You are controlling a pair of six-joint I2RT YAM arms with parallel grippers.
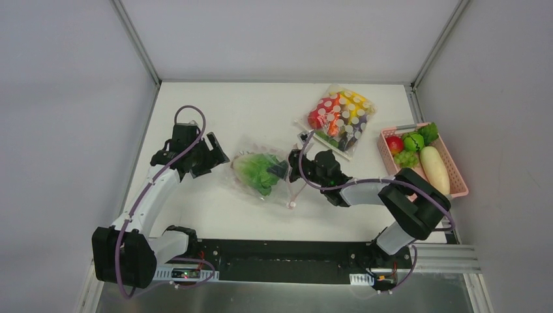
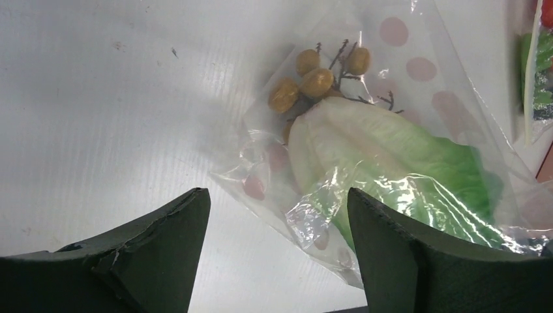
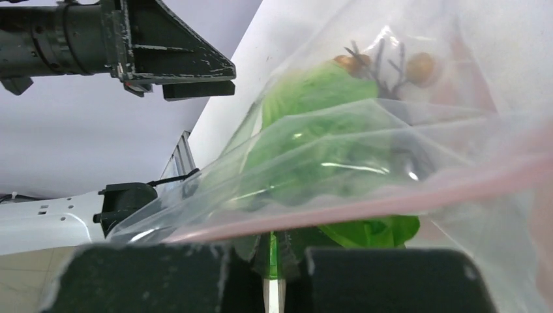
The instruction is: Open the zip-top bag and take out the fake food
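The clear zip-top bag [image 1: 251,186] with pale pink dots lies on the table between my two grippers. Inside it are a green lettuce leaf [image 2: 398,153] and a small cluster of brown grapes [image 2: 316,73]. My left gripper [image 1: 218,158] stands open at the bag's left corner; in the left wrist view that corner [image 2: 306,225] lies between its jaws, which are apart from it. My right gripper [image 1: 287,166] reaches in at the bag's right side, under the pink zip strip [image 3: 391,195]. In the right wrist view this gripper [image 3: 277,253] is shut on the clear plastic of the bag.
A white-dotted clear bag [image 1: 339,117] of red, orange, yellow and purple items lies behind the right gripper. At the right edge a pink basket [image 1: 460,189] holds a red apple [image 1: 394,144], a green fruit [image 1: 413,141], green grapes [image 1: 405,158] and a white radish [image 1: 435,169].
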